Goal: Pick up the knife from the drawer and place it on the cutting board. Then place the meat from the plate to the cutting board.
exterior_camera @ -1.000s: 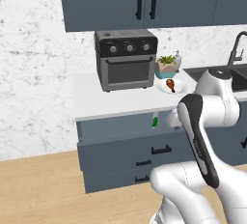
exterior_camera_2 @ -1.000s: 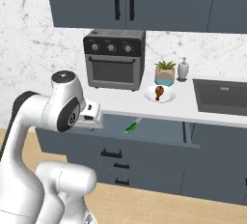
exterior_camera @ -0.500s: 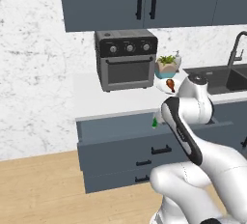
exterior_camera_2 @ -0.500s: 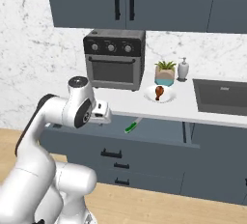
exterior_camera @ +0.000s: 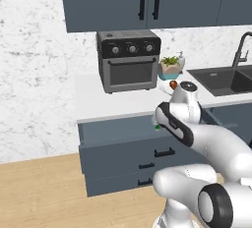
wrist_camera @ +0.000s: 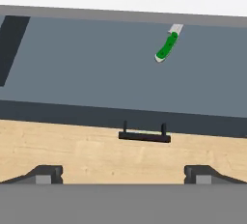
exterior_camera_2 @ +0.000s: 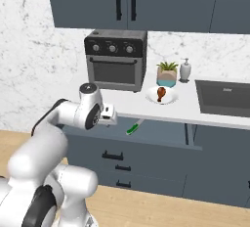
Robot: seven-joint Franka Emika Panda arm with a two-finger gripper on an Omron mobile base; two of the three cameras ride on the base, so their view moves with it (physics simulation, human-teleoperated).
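The drawer under the counter is pulled open, and the knife with its green handle lies inside on the floor. The hand view looks down into the drawer, where the knife rests at the upper right, blade toward the counter edge. My gripper hangs above the drawer's front panel and black handle, open and empty, well short of the knife. From the right base view the gripper is left of the knife. The meat lies on the white plate on the counter. The cutting board is out of view.
A black toaster oven stands on the counter behind the drawer. A potted plant and a soap dispenser sit behind the plate. A dark sink lies to the right. Closed drawers are below, and wood floor shows beneath the gripper.
The arm has swung in over the open drawer and the hand has moved a little toward the knife. The jaws stay open. The knife and meat have not moved.
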